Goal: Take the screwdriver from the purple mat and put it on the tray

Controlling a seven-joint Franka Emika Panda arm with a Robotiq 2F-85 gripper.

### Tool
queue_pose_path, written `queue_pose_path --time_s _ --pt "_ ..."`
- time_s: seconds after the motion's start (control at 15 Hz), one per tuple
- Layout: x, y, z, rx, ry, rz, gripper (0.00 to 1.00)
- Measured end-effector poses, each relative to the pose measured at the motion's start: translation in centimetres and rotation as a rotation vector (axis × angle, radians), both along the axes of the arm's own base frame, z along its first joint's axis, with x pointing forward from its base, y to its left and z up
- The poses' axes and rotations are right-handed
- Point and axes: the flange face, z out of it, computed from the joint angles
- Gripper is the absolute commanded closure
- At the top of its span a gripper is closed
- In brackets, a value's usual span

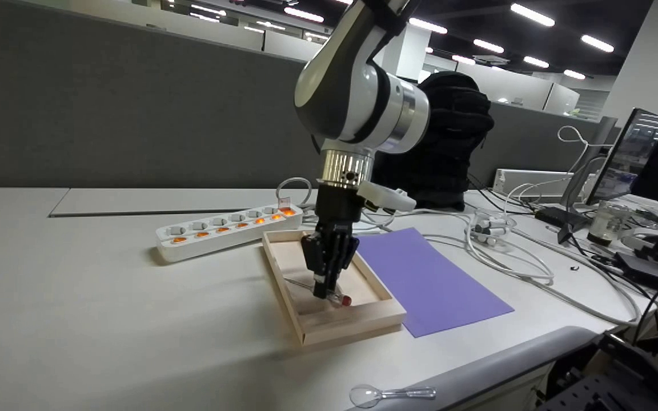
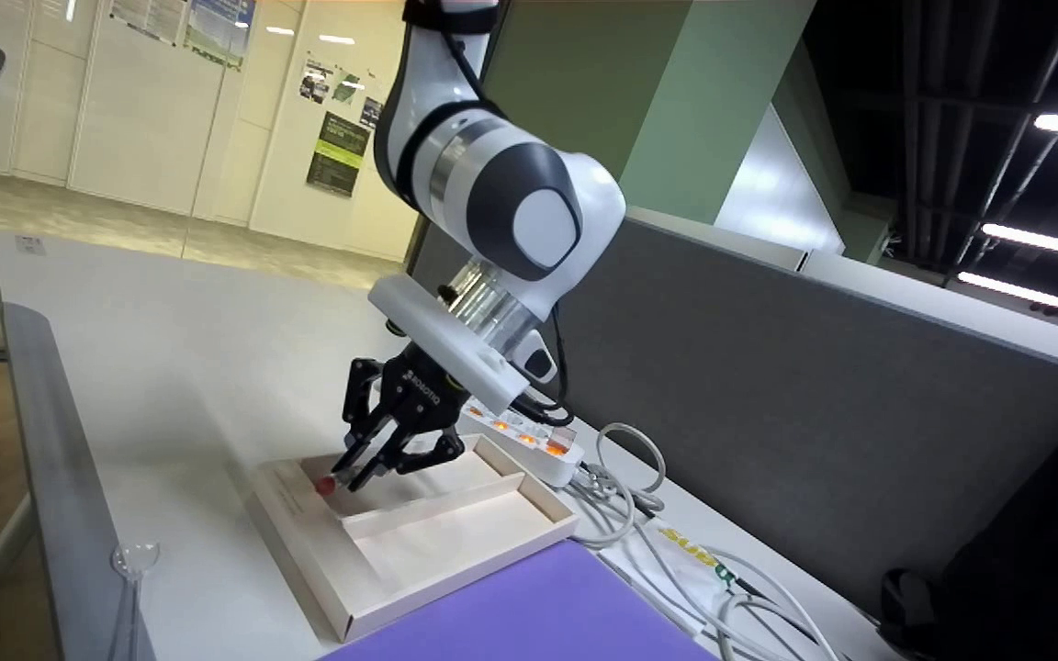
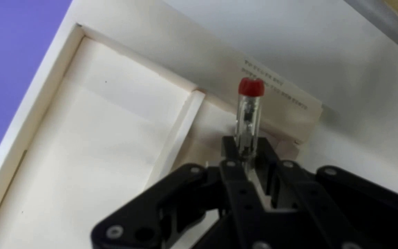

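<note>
The screwdriver has a clear handle with a red end cap [image 1: 346, 300] and a thin shaft, and it also shows in the wrist view [image 3: 248, 112]. My gripper [image 3: 246, 145] is shut on its handle, one finger on each side. In both exterior views the gripper [image 1: 324, 291] [image 2: 347, 477] is low inside the tray's compartment away from the mat. The tray [image 1: 357, 318] [image 2: 304, 542] is light wood with a divider [image 3: 176, 135]. I cannot tell whether the screwdriver touches the tray floor. The purple mat [image 1: 437, 285] [image 2: 529, 610] lies beside the tray, with nothing seen on it.
A white power strip [image 1: 226, 231] with orange lights stands just behind the tray. White cables [image 1: 512, 262] run behind and beside the mat. A clear plastic spoon [image 1: 392, 394] lies at the table's front edge. A black backpack [image 1: 449, 137] stands against the grey partition [image 1: 135, 114].
</note>
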Motion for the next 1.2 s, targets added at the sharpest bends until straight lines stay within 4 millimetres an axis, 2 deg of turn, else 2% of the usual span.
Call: queue_pose_path --time_s 0.07,0.13,0.27,0.73,0.93,1.2 --pt "-0.1 -0.1 -0.4 0.000 0.009 -0.002 0.96" --pt "-0.2 -0.2 -0.7 -0.001 0.016 -0.004 0.57" --pt "-0.2 -0.4 -1.1 -0.001 0.023 -0.009 0.52" --pt "0.1 -0.6 -1.1 -0.001 0.019 -0.013 0.04" --pt "0.8 -0.6 -0.3 -0.001 -0.003 -0.013 0.00" --pt "2.2 -0.9 2.9 -0.010 -0.075 -0.012 0.00"
